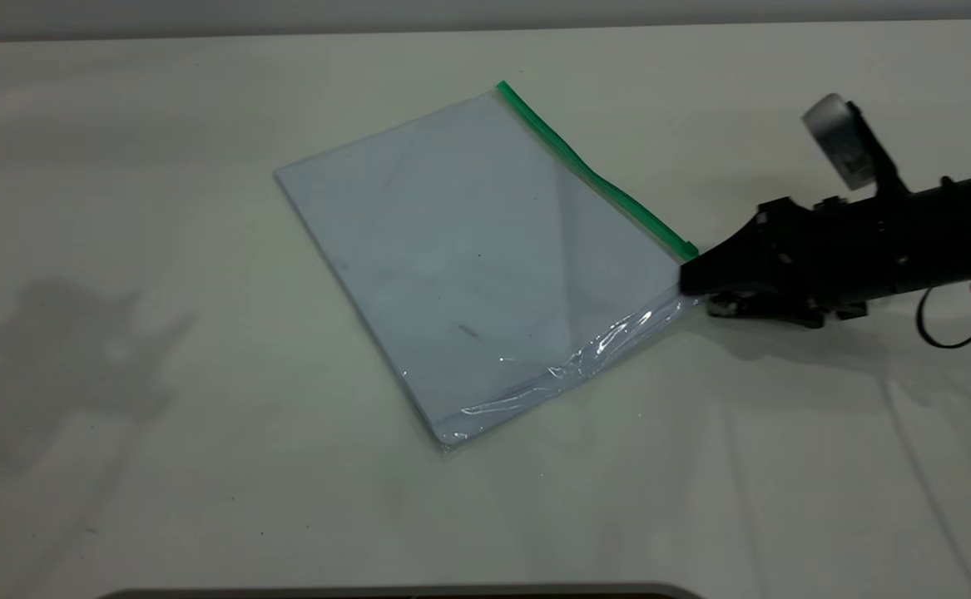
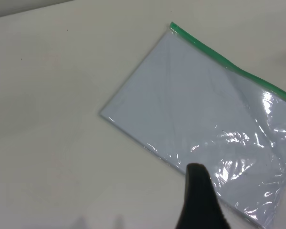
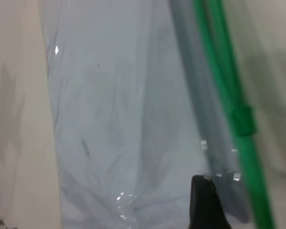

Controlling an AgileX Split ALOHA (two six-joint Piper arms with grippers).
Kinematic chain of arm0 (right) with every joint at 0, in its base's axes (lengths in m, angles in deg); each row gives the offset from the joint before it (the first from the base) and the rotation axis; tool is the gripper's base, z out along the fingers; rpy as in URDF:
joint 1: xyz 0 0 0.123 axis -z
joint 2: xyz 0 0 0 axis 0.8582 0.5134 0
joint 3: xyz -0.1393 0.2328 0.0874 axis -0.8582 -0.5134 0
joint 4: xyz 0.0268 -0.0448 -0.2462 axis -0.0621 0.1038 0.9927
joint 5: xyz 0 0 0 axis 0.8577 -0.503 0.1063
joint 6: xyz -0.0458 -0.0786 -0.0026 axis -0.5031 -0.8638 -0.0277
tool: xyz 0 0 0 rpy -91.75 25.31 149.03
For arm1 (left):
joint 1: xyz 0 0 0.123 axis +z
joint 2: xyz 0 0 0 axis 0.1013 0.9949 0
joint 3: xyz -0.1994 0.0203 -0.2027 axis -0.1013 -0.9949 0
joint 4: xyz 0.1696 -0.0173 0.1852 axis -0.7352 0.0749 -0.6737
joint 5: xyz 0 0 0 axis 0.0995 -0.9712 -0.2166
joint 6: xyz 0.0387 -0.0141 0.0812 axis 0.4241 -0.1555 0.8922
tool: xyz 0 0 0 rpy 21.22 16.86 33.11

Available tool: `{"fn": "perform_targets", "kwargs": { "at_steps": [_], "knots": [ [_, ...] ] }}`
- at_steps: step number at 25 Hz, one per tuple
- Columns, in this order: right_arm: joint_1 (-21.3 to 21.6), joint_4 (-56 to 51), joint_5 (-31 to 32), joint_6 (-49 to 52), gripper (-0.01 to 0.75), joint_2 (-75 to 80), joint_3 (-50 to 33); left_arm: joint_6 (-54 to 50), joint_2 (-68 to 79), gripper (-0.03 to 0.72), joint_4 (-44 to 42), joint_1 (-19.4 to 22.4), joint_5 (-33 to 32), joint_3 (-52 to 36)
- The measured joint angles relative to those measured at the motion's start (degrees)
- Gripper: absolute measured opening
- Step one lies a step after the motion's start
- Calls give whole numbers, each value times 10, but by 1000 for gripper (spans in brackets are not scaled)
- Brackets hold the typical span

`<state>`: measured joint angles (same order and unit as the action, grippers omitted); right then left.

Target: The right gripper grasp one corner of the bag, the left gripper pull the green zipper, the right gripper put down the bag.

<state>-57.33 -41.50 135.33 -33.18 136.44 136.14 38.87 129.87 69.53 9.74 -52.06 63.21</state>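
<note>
One corner of the bag (image 1: 485, 258) sits at the still-closing right gripper (image 1: 689, 281) fingers, by the green zipper (image 1: 593, 175); left gripper (image 2: 196, 177) hovers, finger state unclear.

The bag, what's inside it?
Through the clear bag you can see flat, pale blue-white sheets filling most of it. How many sheets there are, or anything under them, cannot be seen. The right gripper is at the corner by the green zipper.

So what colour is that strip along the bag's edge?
Bright green zipper on the clear bag; clearest in the right wrist view.
</note>
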Motion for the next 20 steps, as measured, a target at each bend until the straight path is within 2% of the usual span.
{"fn": "perform_targets", "kwargs": {
  "at_steps": [6,8,11,17,20],
  "knots": [
    [-25,1,-4,0,478,1,15,0,6,554,0,0,0,0],
    [-25,1,-6,0,453,2,15,0,6,554,1,0,0,0],
    [-24,1,-6,-1,362,2,15,0,6,554,1,0,0,0],
    [-24,23,29,-4,60,2,15,-1,6,554,1,0,0,0],
    [-24,38,34,-4,33,-2,15,0,6,554,7,0,0,0]
  ]
}}
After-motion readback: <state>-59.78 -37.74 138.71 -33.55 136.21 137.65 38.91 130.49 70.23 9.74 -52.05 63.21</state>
